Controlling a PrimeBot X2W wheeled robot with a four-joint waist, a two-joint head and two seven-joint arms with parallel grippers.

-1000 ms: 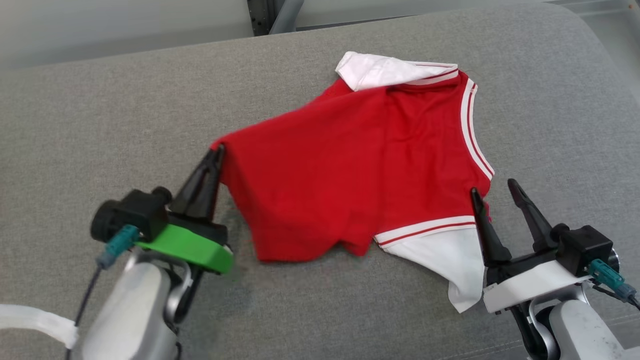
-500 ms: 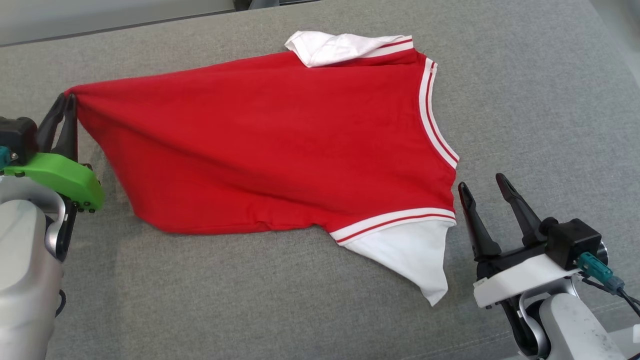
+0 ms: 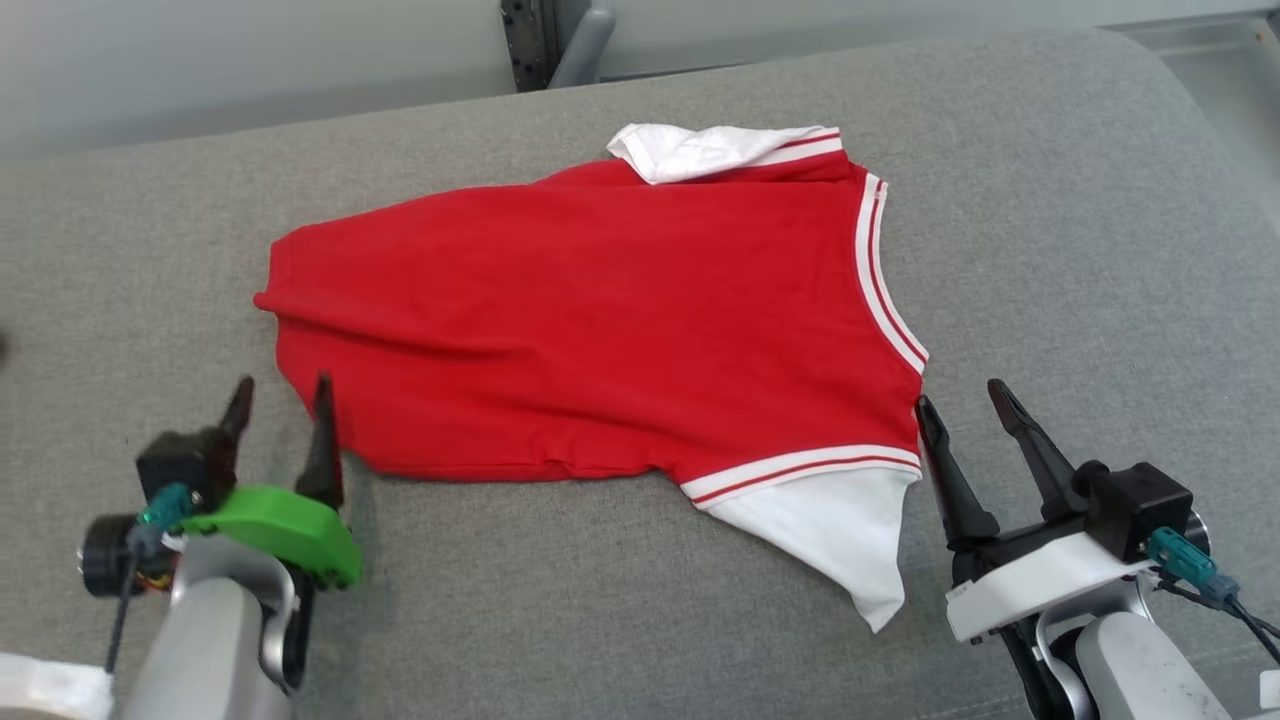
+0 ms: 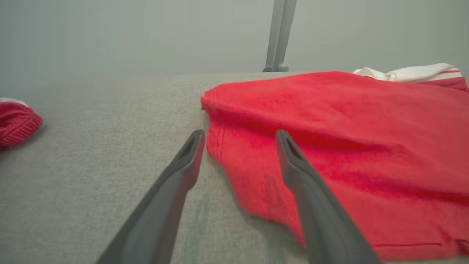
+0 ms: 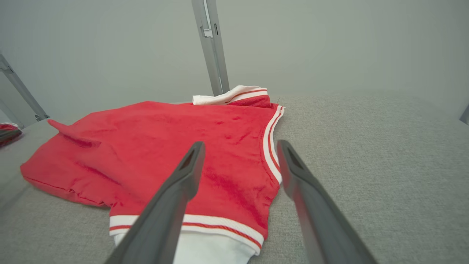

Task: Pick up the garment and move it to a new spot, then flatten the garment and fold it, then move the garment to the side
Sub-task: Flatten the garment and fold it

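Released since half a second ago: the left gripper (image 3: 281, 392) no longer pinches the corner of the garment (image 3: 600, 320), and that corner now lies on the grey upholstered surface (image 3: 1080, 230).

Head view: the garment, red with white striped trim, lies spread across the middle of the surface. One white sleeve (image 3: 820, 535) points toward the robot and a second white part (image 3: 700, 152) is folded at the far edge. Left fingers (image 3: 322, 440) are spread and empty, just beside the near-left hem. The right gripper (image 3: 961, 400) stands with fingers spread and empty, its inner fingertip at the striped corner; contact cannot be told.

Left wrist view: the left gripper (image 4: 240, 135) is open, one finger over bare surface, the other across the red cloth of the garment (image 4: 348, 146). A red knitted item (image 4: 16, 124) lies well apart at the frame edge.

Right wrist view: the right gripper (image 5: 240, 144) is open, one finger above the garment (image 5: 157, 146), the other over bare surface. A metal post (image 5: 212, 47) rises behind.
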